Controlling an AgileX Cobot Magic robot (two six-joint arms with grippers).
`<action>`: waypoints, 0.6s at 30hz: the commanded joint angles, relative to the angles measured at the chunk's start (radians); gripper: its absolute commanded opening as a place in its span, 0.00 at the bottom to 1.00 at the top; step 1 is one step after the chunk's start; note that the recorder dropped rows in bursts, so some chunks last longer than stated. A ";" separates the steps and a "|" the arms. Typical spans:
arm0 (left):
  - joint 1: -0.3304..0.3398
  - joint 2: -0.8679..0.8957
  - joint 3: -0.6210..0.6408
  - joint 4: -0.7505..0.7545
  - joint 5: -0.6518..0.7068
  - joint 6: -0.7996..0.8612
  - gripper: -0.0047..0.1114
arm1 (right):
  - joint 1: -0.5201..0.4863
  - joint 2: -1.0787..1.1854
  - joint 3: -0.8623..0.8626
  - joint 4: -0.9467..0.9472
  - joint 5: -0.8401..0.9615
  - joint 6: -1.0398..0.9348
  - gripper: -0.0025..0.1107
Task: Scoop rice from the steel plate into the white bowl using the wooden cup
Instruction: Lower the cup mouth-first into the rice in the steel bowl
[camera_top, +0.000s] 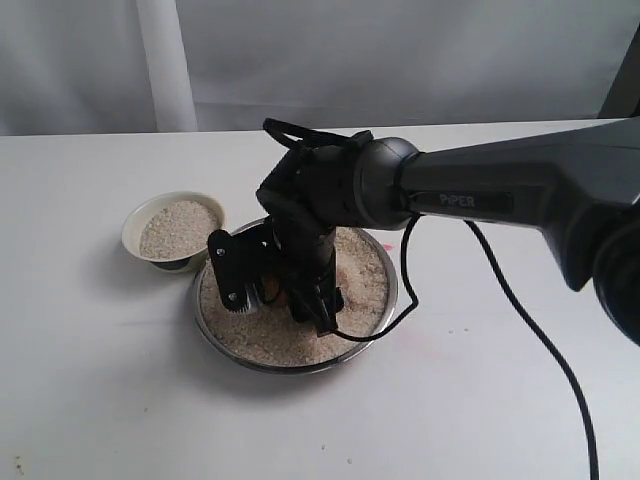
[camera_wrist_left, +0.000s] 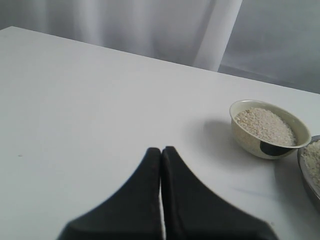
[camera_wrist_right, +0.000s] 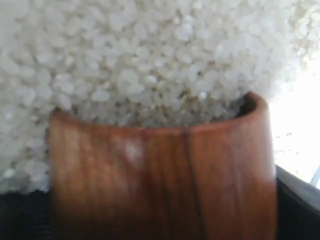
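between right fingers (camera_top: 232, 272): wooden cup (camera_wrist_right: 160, 175), mouth against rice (camera_wrist_right: 150, 60)

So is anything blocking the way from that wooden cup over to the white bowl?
Nothing visible does. The cup, held by the right gripper, is dipped in the rice on the plate, and the bowl stands right beside the plate's rim. The left gripper is shut, off over bare table.

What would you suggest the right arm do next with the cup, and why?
Probably push the cup a little deeper into the rice. The right gripper holds it low in the plate, its rim just meeting the grains, so it may not have gathered much yet.
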 joint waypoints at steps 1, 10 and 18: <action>-0.006 0.000 -0.001 -0.005 -0.006 -0.005 0.04 | -0.023 -0.014 0.001 0.099 -0.042 -0.007 0.02; -0.006 0.000 -0.001 -0.005 -0.006 -0.005 0.04 | -0.074 -0.018 0.001 0.265 -0.046 -0.050 0.02; -0.006 0.000 -0.001 -0.005 -0.006 -0.005 0.04 | -0.120 -0.018 0.021 0.482 -0.086 -0.151 0.02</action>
